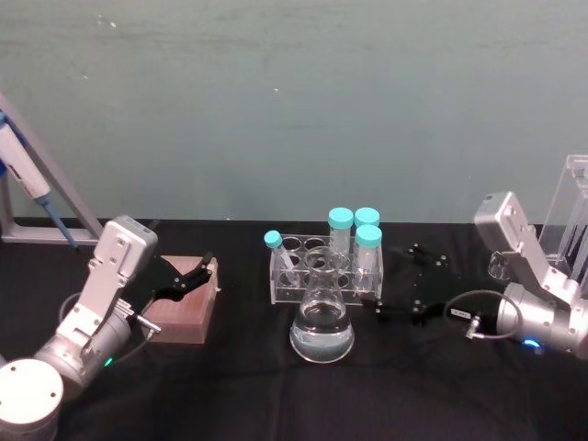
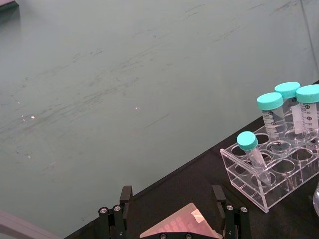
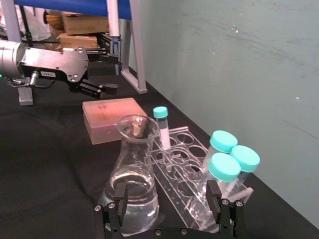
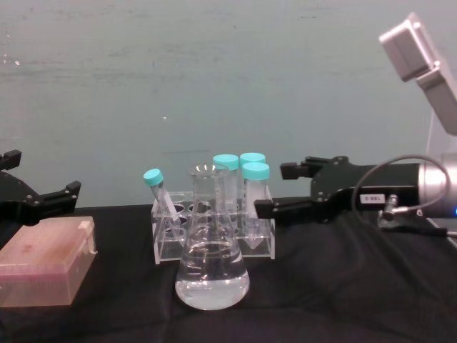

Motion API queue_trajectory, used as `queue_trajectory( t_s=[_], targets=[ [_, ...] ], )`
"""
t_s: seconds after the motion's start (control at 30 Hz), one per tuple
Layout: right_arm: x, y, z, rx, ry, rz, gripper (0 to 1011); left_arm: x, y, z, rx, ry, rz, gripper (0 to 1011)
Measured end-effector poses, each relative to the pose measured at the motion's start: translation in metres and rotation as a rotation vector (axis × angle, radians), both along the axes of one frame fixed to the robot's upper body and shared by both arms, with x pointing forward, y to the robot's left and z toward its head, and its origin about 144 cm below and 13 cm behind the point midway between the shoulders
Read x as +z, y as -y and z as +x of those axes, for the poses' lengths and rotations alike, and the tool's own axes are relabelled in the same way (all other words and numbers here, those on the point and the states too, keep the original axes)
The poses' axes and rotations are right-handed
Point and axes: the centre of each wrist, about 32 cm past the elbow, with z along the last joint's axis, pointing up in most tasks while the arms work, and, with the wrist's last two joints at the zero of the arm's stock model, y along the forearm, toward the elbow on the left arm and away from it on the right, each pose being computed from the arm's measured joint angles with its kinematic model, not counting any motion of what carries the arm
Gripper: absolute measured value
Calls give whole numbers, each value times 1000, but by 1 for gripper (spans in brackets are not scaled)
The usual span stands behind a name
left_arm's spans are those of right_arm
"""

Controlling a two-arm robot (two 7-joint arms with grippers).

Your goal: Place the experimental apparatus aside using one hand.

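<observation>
A conical flask [image 1: 322, 323] with clear liquid stands at the table's middle, just in front of a clear tube rack [image 1: 317, 276]. At the far right edge stands a tall acrylic stand [image 1: 575, 213]. My right gripper [image 4: 275, 189], on its silver wrist [image 1: 542, 322], hovers open to the right of the flask and rack, touching neither. In the right wrist view the flask [image 3: 131, 175] stands just ahead of that gripper [image 3: 167, 205], toward one finger. My left gripper [image 1: 186, 276] hangs open over a pink box [image 1: 186, 310] at the left.
The rack [image 4: 214, 232] holds several teal-capped tubes [image 4: 255, 191], one leaning [image 4: 161, 191]. A blue and white pipette [image 1: 26, 173] rests on a metal frame at the back left. Black cloth covers the table, with a green wall close behind.
</observation>
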Motion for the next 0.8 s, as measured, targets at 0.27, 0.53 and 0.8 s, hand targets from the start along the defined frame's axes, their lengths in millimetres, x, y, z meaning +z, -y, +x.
queue_trajectory(
  t_s=[0.27,0.53,0.8],
  targets=[
    [-1,-14,10,34,-18,6,1003,0,0,0,0,0,0,1000],
    [-1,-23,17,56,-28,6,1003,0,0,0,0,0,0,1000],
    [-2,-31,21,74,-33,8,1003,0,0,0,0,0,0,1000]
  ],
)
